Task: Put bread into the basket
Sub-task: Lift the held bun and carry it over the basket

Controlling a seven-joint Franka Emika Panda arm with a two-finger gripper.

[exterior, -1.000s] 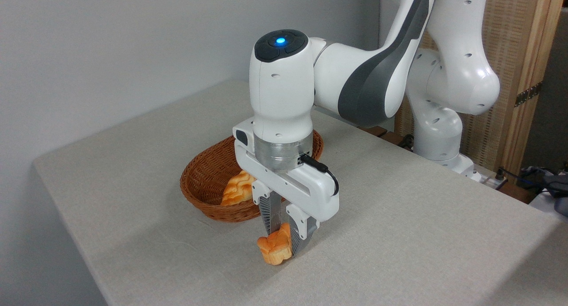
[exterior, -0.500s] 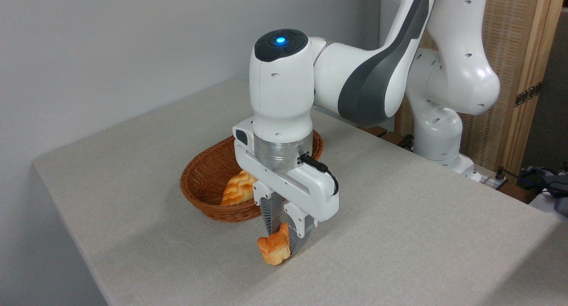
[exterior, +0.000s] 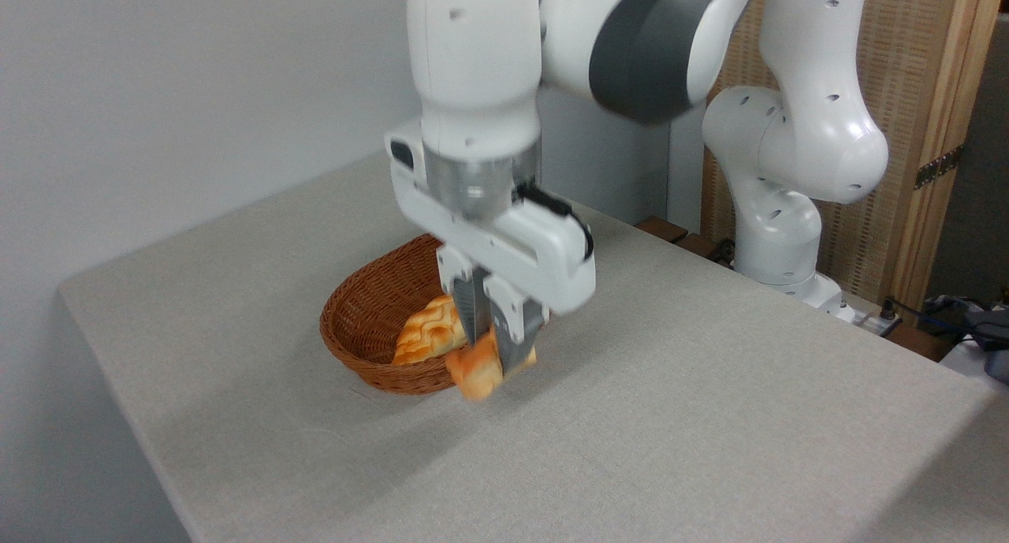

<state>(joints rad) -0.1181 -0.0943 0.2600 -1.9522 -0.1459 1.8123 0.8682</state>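
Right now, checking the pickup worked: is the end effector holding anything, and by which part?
Yes: the end effector grips the small bun by its upper part, lifted off the table.

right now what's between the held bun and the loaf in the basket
In the camera view, only the basket near rim separates the bun, held in the jaws, from the loaf.

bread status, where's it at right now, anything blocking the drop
Gripper shut on the bun, lifted off the table. Bun at the basket near rim, not yet inside. Braided loaf already in basket, room beside it.
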